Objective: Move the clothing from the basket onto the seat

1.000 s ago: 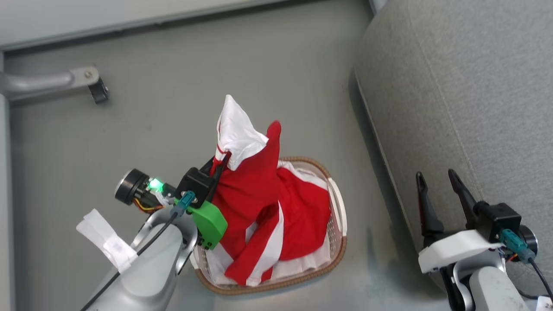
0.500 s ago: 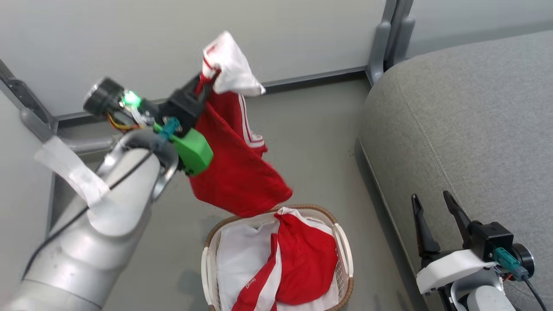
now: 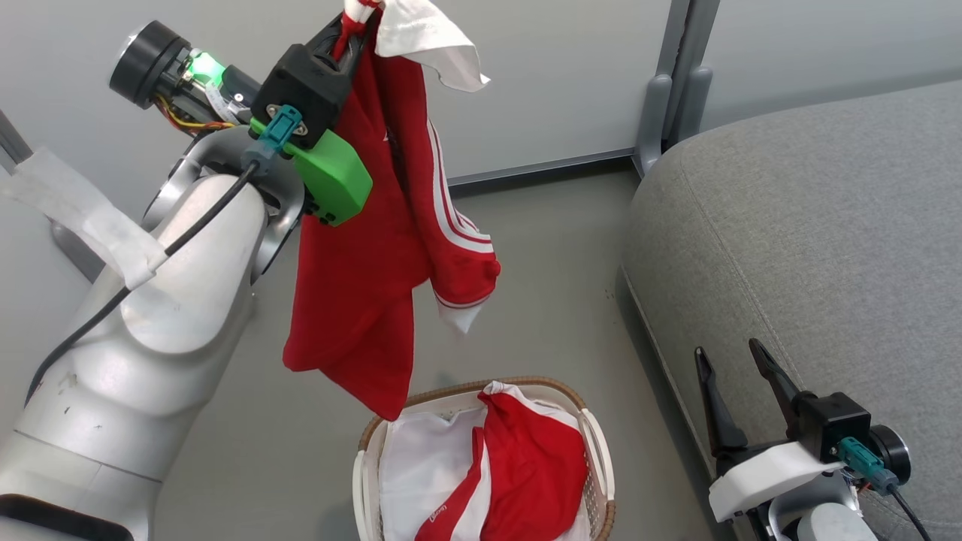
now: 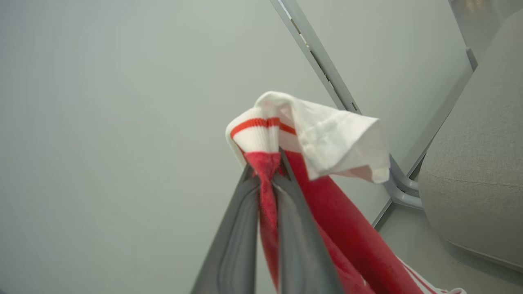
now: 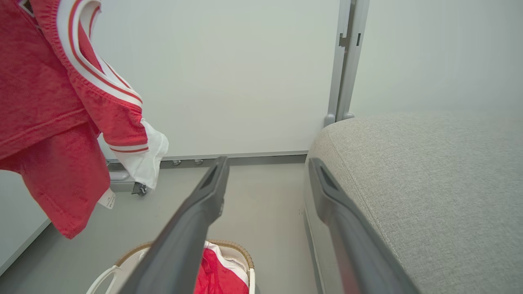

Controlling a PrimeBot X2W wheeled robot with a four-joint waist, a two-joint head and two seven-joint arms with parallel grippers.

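Clothing was split in the head view: one red garment (image 3: 376, 248) dangled from the left pincer (image 3: 353, 19), clear above the basket (image 3: 597, 443) on the floor (image 3: 541, 248). The other garment (image 3: 533, 466) lay inside it on a white liner (image 3: 421, 466), and the seat (image 3: 812, 248) stood just beside, with the right pincer (image 3: 733, 368) near its front edge. In the left wrist view the left pincer (image 4: 265, 163) was pressed together on a fold of red fabric under white trim. In the right wrist view the right pincer (image 5: 267, 163) stood spread and empty, between basket and seat. The carry of the first piece seemed under way. The next move likely called for the right pincer to come in and take hold of the hanging garment, before the left let go.
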